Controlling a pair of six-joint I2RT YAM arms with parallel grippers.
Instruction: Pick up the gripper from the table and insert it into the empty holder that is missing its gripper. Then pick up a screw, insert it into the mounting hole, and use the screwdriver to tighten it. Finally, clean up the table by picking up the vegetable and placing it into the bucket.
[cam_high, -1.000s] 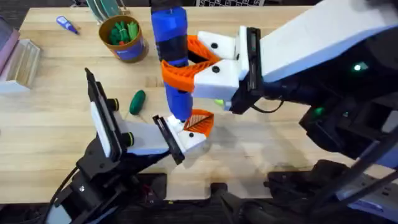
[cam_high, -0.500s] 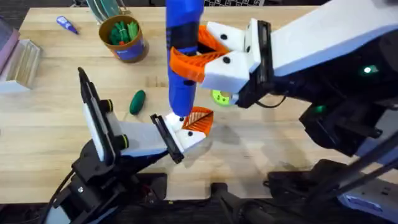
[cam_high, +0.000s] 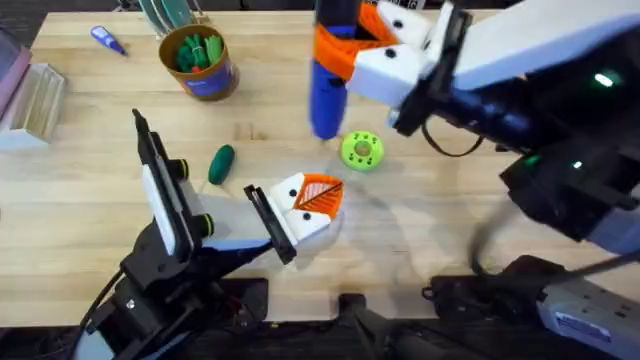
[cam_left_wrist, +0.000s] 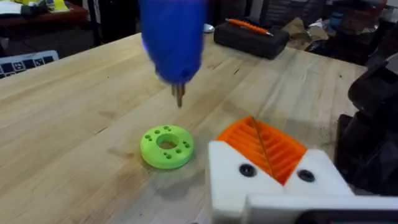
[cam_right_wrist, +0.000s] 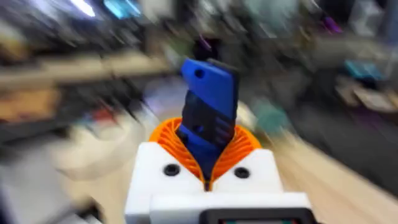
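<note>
My right gripper (cam_high: 338, 48) is shut on the blue screwdriver (cam_high: 328, 95), which hangs upright above the table, its dark tip (cam_left_wrist: 180, 94) over the wood just left of the lime-green disc (cam_high: 361, 151). The right wrist view shows the screwdriver (cam_right_wrist: 210, 106) clamped between orange pads. My left gripper (cam_high: 316, 197) rests low near the table's front, its orange ribbed pads (cam_left_wrist: 273, 146) pressed together, shut. The dark-green vegetable (cam_high: 221, 163) lies on the table left of it. The bucket (cam_high: 203, 75) stands at the back left with green items inside. The loose gripper, empty holder and screw are out of view.
A small purple-blue pen (cam_high: 107, 40) lies at the far back left. A clear plastic box (cam_high: 35, 100) sits at the left edge. A black case (cam_left_wrist: 250, 38) lies on the wood beyond the disc (cam_left_wrist: 166, 145). Bare wood stretches right of the left gripper.
The right gripper has lifted the screwdriver off the left gripper and carried it back and to the right, still left of the green disc. The left arm has stayed almost still.
</note>
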